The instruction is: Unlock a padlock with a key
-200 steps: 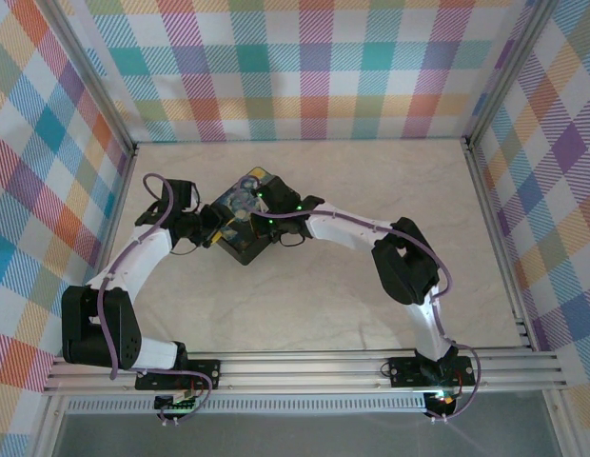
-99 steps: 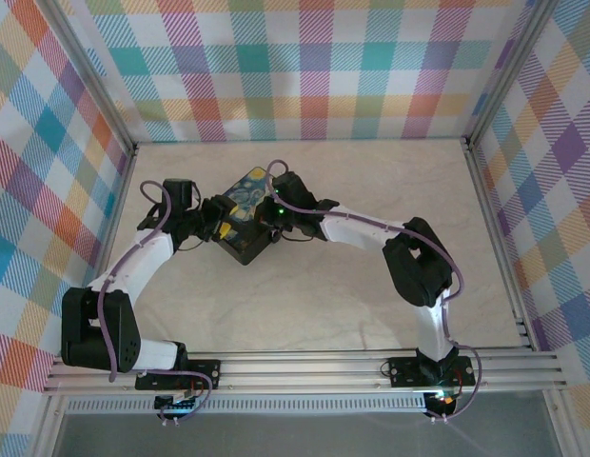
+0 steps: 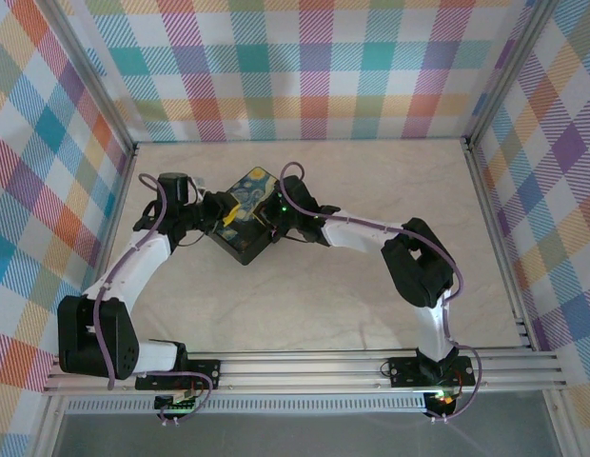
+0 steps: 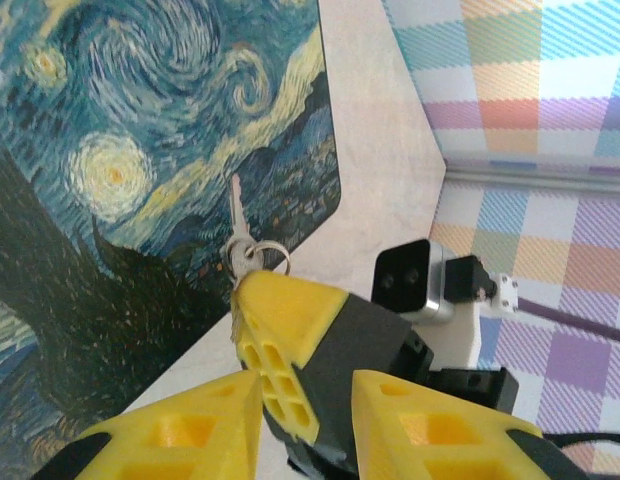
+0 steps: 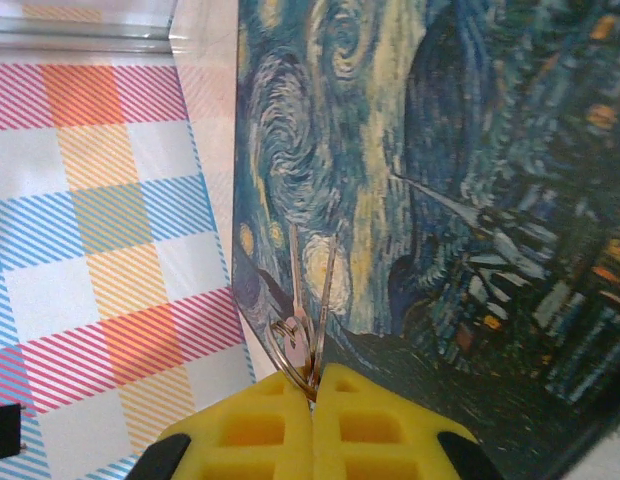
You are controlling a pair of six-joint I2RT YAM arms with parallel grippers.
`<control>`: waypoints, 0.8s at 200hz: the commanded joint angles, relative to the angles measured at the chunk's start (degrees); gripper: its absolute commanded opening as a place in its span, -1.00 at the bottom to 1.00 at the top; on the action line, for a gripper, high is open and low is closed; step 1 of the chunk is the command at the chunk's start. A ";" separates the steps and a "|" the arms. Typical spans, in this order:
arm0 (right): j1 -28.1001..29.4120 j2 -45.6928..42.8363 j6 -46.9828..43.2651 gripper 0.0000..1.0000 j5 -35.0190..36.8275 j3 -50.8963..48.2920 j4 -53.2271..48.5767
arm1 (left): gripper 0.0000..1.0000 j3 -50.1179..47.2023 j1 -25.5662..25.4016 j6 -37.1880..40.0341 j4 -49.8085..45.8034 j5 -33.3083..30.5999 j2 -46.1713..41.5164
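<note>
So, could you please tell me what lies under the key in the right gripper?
The box's starry-night lid lies under the key, which the shut right gripper holds. Whether they touch is unclear. The yellow fingers cover the lid below them.

Both arms bent inward toward each other, left hand (image 3: 219,214) fingers apart, right hand (image 5: 312,388) fingers pressed together

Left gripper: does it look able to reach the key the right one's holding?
Probably yes. The key sticks out bare past the shut right gripper, over the box lid, and the left gripper is open close behind it with nothing in between.
</note>
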 commanded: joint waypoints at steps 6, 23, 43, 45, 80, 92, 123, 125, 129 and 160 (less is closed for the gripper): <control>-0.36 -2.76 6.20 -1.00 1.00 -0.69 2.85 | -0.45 -3.12 0.20 1.58 4.58 4.86 -1.10; -0.28 -2.25 8.14 -1.00 0.51 -0.82 4.01 | -0.46 -4.38 0.18 1.34 5.17 4.42 -1.25; -0.22 -1.46 10.15 -1.00 0.17 -0.87 5.47 | -0.48 -6.31 -0.45 -1.44 9.21 4.76 -0.84; -0.19 -1.37 10.38 -1.00 0.13 -0.93 5.67 | -0.49 -6.49 -0.56 -1.66 9.52 4.65 -0.81; 0.43 -0.51 13.00 -1.00 -0.21 -0.80 7.81 | -0.58 -7.49 -1.92 -3.60 12.22 3.40 0.15; 0.47 -0.40 13.54 -1.00 -0.48 -0.80 8.15 | -0.60 -7.66 -1.91 -3.60 11.93 2.75 0.30; 0.82 -0.11 15.28 -1.00 -1.63 -1.29 10.16 | -0.61 -7.80 -1.91 -4.20 13.27 2.04 1.07; 0.83 -0.11 15.38 -1.00 -1.68 -1.34 10.36 | -0.61 -7.74 -1.96 -4.21 13.33 2.04 1.08; 0.90 -0.11 15.58 -1.00 -1.79 -1.43 10.58 | -0.62 -7.56 -1.92 -4.14 13.45 2.16 1.21; 1.09 -0.37 16.26 -1.00 -2.23 -1.84 11.58 | -0.62 -6.29 -1.91 -3.82 13.86 1.77 2.34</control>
